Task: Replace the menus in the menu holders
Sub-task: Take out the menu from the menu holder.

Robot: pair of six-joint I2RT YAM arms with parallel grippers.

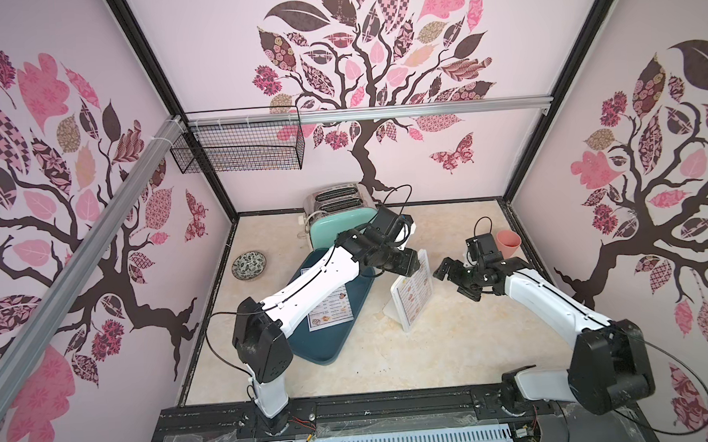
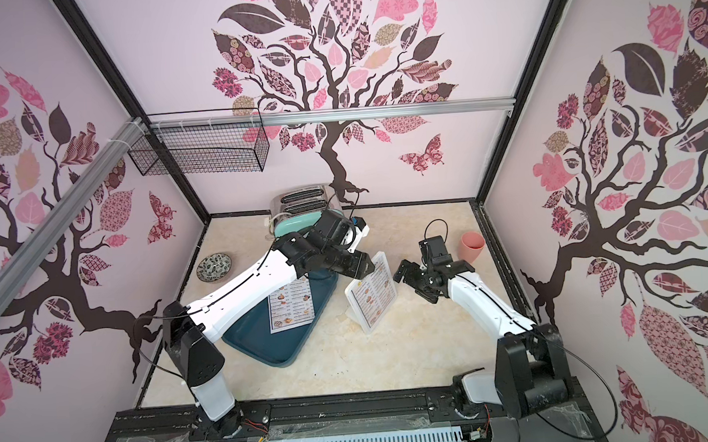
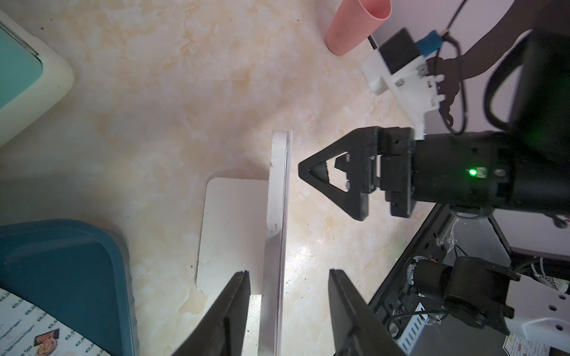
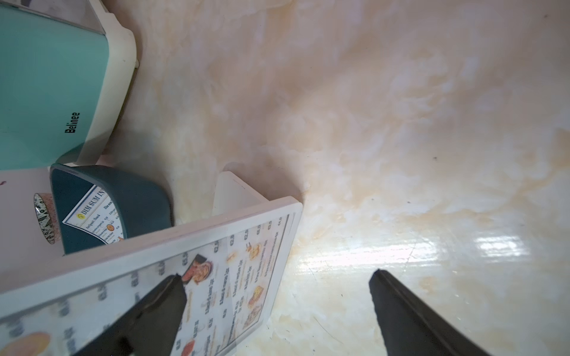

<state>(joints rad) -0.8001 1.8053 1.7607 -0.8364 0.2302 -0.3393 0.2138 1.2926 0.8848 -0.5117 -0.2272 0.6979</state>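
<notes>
The left gripper [image 3: 287, 272] sits half open around the menu stand's [image 3: 277, 185] top edge. The right gripper [image 1: 456, 281] is wide open at its three o'clock.

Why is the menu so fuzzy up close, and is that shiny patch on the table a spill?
Right wrist view: the white paper menu in its white plastic stand blurs where nearest the lens; the shiny patch on the beige marbled tabletop looks like glare. Both top views: black corner posts splay, wide-angle distortion.
</notes>
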